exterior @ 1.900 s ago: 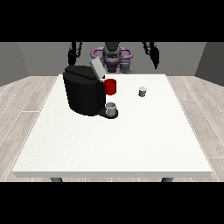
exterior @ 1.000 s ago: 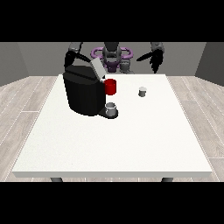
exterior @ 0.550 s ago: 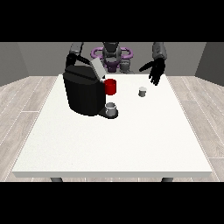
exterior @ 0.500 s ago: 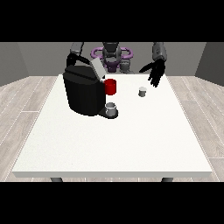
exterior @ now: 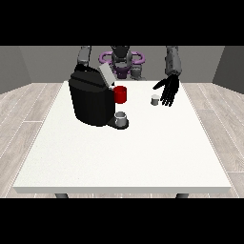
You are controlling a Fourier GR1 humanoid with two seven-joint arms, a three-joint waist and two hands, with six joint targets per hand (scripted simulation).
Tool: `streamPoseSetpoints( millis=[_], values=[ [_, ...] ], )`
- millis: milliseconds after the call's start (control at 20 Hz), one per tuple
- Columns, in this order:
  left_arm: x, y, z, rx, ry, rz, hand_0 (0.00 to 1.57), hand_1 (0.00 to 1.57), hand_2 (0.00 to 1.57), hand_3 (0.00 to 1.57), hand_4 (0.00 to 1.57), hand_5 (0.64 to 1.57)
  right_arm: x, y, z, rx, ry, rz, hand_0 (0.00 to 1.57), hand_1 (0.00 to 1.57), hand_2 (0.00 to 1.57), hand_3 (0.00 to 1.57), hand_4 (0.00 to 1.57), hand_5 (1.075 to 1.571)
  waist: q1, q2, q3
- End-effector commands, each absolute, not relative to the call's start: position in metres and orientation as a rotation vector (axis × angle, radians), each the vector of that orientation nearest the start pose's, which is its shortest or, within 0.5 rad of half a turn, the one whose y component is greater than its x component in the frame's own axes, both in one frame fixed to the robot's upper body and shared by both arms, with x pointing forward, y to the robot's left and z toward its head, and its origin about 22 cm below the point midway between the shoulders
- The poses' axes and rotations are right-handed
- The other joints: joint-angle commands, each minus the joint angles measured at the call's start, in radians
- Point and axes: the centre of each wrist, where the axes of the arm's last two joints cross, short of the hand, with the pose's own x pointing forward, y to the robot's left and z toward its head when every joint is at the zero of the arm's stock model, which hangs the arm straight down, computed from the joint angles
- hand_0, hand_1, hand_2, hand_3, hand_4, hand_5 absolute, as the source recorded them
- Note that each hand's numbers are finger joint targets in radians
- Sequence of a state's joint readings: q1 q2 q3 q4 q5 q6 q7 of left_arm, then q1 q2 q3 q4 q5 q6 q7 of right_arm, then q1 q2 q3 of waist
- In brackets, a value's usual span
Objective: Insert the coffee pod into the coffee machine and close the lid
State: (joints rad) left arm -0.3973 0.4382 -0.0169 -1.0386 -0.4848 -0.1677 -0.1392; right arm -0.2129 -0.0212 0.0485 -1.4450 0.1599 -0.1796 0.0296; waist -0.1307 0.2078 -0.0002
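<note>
Now the hand at the view's right, fingers released, hovers with the coffee pod at its nine o'clock.

The white worktop carries a black coffee machine well to the side of the robot hand at the view's right, towards the view's left. A small grey cup sits on the machine's base at its front. A small grey coffee pod stands on the worktop just beside that robot hand's spread fingers.
</note>
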Motion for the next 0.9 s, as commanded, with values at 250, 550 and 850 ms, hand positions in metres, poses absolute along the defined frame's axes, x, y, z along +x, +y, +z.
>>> streamPoseSetpoints(
  millis=[250,550,850],
  values=[
    [0.351,0.294,0.017,0.634,-1.407,-1.038,0.89,0.89,0.96,0.82,0.38,1.571,0.304,-0.198,0.001,-0.204,-1.587,0.094,0.00,0.00,0.00,0.00,0.00,1.571,0.042,-0.016,0.0004],
    [0.358,0.311,0.012,0.760,-1.324,-1.146,0.82,0.82,0.96,0.80,0.37,1.571,0.301,-0.196,0.007,-0.128,-1.621,0.167,0.00,0.00,0.00,0.00,0.00,1.571,-0.027,0.012,0.0001],
    [0.355,0.304,-0.001,0.733,-1.154,-1.303,0.76,0.76,0.93,0.77,0.35,1.571,0.309,-0.208,-0.001,-0.150,-1.575,0.114,0.00,0.00,0.00,0.00,0.00,1.571,0.004,-0.021,0.0005]
  ],
)
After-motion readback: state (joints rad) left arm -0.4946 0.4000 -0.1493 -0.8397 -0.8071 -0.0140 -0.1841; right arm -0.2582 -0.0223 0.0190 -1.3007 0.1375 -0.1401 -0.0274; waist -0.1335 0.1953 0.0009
